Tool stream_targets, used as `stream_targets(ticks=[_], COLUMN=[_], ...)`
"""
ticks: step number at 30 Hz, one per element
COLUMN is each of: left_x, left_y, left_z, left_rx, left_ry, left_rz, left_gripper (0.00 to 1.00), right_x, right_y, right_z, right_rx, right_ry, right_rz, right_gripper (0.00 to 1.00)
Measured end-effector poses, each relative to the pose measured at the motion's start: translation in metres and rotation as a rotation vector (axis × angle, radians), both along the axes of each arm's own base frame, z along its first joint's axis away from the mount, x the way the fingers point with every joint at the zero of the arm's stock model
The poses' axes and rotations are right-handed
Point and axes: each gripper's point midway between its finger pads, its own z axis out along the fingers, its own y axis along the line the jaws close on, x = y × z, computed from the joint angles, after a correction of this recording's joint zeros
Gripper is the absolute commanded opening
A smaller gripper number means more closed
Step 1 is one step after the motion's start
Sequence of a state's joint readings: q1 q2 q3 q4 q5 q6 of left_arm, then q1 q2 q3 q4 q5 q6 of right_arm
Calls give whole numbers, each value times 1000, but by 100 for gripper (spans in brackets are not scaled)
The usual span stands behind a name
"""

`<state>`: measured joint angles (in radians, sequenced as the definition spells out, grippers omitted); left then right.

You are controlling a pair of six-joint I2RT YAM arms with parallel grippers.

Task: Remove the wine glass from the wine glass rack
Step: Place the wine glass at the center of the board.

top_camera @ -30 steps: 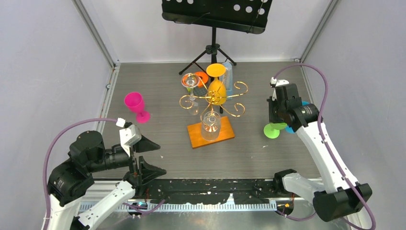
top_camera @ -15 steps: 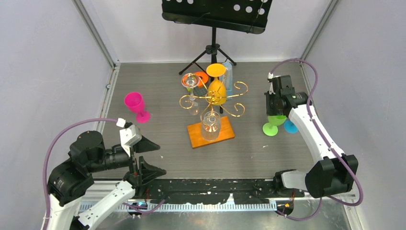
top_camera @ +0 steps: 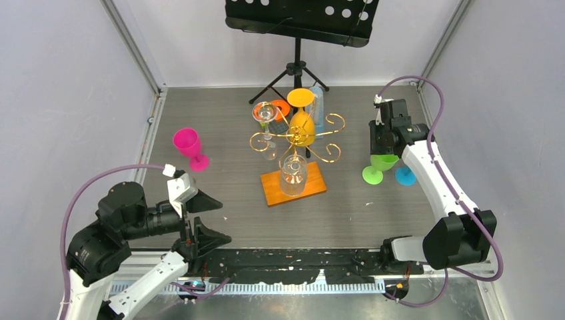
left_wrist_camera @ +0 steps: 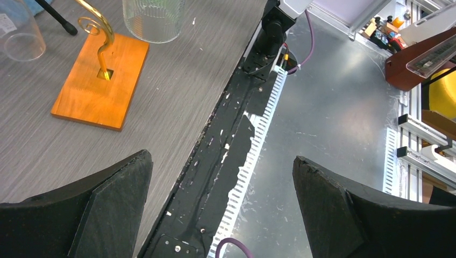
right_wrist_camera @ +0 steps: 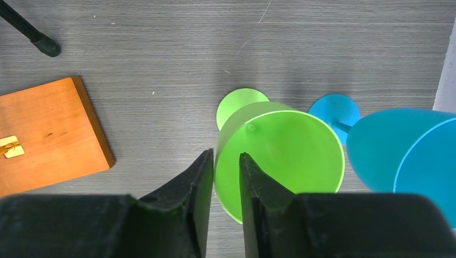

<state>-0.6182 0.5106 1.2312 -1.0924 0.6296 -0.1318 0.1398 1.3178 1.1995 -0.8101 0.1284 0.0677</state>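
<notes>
The wine glass rack (top_camera: 296,137), gold wire arms on an orange wooden base (top_camera: 294,185), stands mid-table. A yellow wine glass (top_camera: 302,124) and clear glasses (top_camera: 292,175) hang on it. To its right a green wine glass (top_camera: 380,167) stands on the table off the rack. My right gripper (top_camera: 384,152) is over its rim. In the right wrist view the fingers (right_wrist_camera: 226,158) straddle the green glass (right_wrist_camera: 285,148) wall, slightly apart, one outside and one inside. My left gripper (top_camera: 206,217) hangs wide open near the front edge, with nothing between its fingers (left_wrist_camera: 220,161).
A blue wine glass (top_camera: 404,176) stands right beside the green one (right_wrist_camera: 398,156). A pink glass (top_camera: 189,147) stands on the left. A black tripod music stand (top_camera: 298,40) is at the back. The table's front edge and black rail (left_wrist_camera: 231,145) lie under my left gripper.
My right arm carried the green glass back and down beside the blue one. Its jaws have parted a little on the rim. The left arm has not moved.
</notes>
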Motion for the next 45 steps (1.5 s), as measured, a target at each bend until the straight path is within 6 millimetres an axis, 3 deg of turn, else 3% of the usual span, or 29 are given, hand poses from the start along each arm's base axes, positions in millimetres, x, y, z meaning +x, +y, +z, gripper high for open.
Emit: stream_targets(ticks=[9, 12, 17, 23, 28, 37, 45], left_x=[5, 7, 14, 26, 40, 59, 73], left_y=[0, 1, 0, -3, -12, -22, -38], left_z=[-2, -1, 8, 17, 23, 39, 50], left_rx=[13, 13, 13, 6, -13, -72, -117], left_ry=[18, 20, 23, 48, 78, 71, 127], left_rz=[24, 38, 72, 120, 155, 203, 205], left_gripper=[100, 100, 100, 100, 100, 100, 100], right_x=[2, 3, -3, -37, -75, -131, -159], right_y=[-3, -3, 1, 11, 27, 76, 110], right_z=[11, 34, 91, 154, 191, 228, 253], right_rx=[-14, -10, 32, 115, 220, 482, 660], right_ry=[-15, -63, -204, -352, -436, -479, -476], right_rz=[-7, -8, 8, 59, 138, 344, 500], right_gripper=[51, 56, 60, 61, 62, 64, 63])
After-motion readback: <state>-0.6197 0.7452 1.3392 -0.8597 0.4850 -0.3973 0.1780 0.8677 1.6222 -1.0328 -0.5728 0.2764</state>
